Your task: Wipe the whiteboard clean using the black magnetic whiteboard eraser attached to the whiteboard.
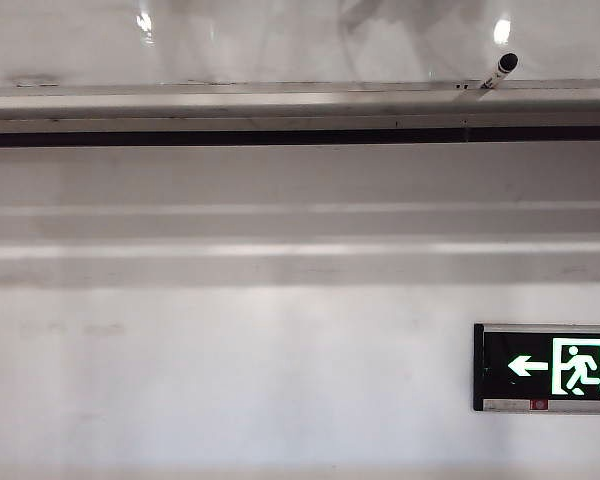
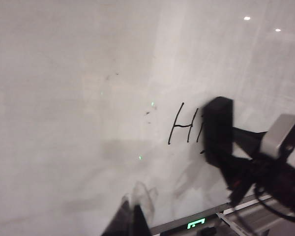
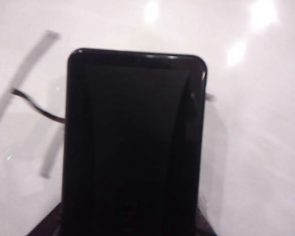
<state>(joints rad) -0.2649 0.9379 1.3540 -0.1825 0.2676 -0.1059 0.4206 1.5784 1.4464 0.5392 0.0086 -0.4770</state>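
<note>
In the exterior view only the lower strip of the whiteboard [image 1: 280,40] showed, above its grey rail [image 1: 280,105], with a marker [image 1: 499,72] leaning on that rail and an exit sign [image 1: 550,367] on the wall below; no gripper appeared there. In the left wrist view the right gripper [image 2: 238,147] pressed the black eraser [image 2: 217,130] flat against the whiteboard [image 2: 78,98], covering the end of the black lettering [image 2: 182,124], with wide bare board beyond the letters and the bottom rail close under the arm. The left gripper [image 2: 132,219] showed only as a blurred tip, its jaws unreadable. In the right wrist view the eraser [image 3: 135,142] filled the frame, clamped in the right gripper, against the board [image 3: 255,147].
</note>
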